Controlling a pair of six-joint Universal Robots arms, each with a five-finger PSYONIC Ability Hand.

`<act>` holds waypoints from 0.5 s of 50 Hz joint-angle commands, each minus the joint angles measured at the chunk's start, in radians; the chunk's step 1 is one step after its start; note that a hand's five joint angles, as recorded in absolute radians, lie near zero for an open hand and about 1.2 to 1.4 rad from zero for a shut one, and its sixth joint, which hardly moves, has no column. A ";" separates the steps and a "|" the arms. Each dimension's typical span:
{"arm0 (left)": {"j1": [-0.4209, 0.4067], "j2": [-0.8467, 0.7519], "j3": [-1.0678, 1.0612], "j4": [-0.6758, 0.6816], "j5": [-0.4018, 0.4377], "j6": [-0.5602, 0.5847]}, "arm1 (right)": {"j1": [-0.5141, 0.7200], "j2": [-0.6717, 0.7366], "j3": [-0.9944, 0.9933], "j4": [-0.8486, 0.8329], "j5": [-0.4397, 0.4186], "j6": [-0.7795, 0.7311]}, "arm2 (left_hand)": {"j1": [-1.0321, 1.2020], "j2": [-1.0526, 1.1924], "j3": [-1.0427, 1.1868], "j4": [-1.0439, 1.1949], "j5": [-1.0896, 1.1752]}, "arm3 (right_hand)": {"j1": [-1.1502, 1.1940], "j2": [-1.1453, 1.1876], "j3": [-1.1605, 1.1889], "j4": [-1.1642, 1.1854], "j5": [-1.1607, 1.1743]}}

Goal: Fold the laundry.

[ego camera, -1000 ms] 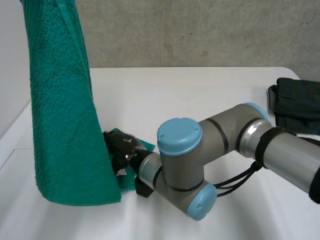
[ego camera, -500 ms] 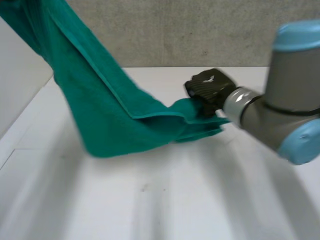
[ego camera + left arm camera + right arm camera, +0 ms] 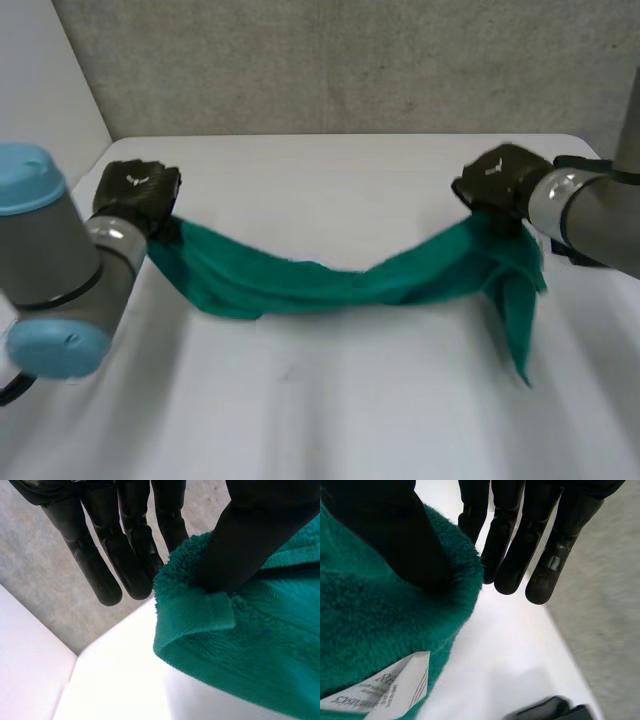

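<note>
Head view is showing a green terry-cloth towel (image 3: 330, 285) that is hanging stretched between the two black hands over the white table (image 3: 330, 410). The left hand (image 3: 137, 192) is holding one end of it and the right hand (image 3: 497, 180) is holding the other end, and the two hands are staying well apart. The middle of the towel is sagging low; I cannot tell if it is touching the table. Beside the right hand, a loose corner is hanging down.

Left wrist view is showing the thumb (image 3: 250, 535) pinching the towel's folded edge (image 3: 225, 630) against the straight fingers (image 3: 125, 555). In the right wrist view, the thumb (image 3: 395, 535) is pressing the towel (image 3: 365, 630) toward the fingers (image 3: 545, 555) in the same way, and a white label (image 3: 395, 690) is sticking out from the cloth.
</note>
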State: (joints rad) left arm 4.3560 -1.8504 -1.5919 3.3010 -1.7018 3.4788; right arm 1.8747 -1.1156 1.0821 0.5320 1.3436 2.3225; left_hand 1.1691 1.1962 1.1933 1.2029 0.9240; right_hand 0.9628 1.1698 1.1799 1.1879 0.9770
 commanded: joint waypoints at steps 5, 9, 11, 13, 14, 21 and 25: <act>-0.004 -0.073 0.380 0.402 -0.001 0.016 | 0.008 0.071 -0.206 -0.654 0.039 0.147 | 0.227 0.200 0.203 0.193 0.298 | 0.434 0.226 0.216 0.208 0.245; -0.003 -0.018 0.395 0.525 -0.004 0.017 | 0.008 0.011 -0.202 -0.808 0.037 0.173 | 0.227 0.200 0.203 0.193 0.298 | 0.434 0.226 0.216 0.208 0.245; 0.002 0.002 0.376 0.532 -0.004 0.019 | 0.004 -0.004 -0.197 -0.797 0.034 0.192 | 0.227 0.200 0.203 0.193 0.298 | 0.434 0.226 0.216 0.208 0.245; 0.004 0.011 0.348 0.522 -0.004 0.019 | 0.004 -0.007 -0.194 -0.764 0.029 0.196 | 0.227 0.200 0.203 0.193 0.298 | 0.434 0.226 0.216 0.208 0.245; 0.008 0.022 0.307 0.507 -0.004 0.019 | 0.006 -0.007 -0.185 -0.706 0.017 0.196 | 0.227 0.200 0.203 0.193 0.298 | 0.434 0.226 0.216 0.208 0.245; 0.008 0.023 0.100 0.407 -0.002 0.019 | 0.001 0.043 -0.128 -0.364 -0.081 0.186 | 0.227 0.200 0.203 0.193 0.298 | 0.434 0.226 0.216 0.208 0.245; -0.001 0.005 -0.040 0.350 0.016 0.020 | 0.000 0.103 -0.071 -0.163 -0.089 0.166 | 0.227 0.200 0.203 0.193 0.298 | 0.434 0.226 0.216 0.208 0.245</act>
State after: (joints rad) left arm 4.3645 -1.8214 -1.4512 3.7353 -1.7031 3.4975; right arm 1.8766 -1.0845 0.9451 0.1015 1.2847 2.5121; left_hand 1.1691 1.1962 1.1936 1.2029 0.9240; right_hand 0.9628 1.1697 1.1798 1.1882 0.9777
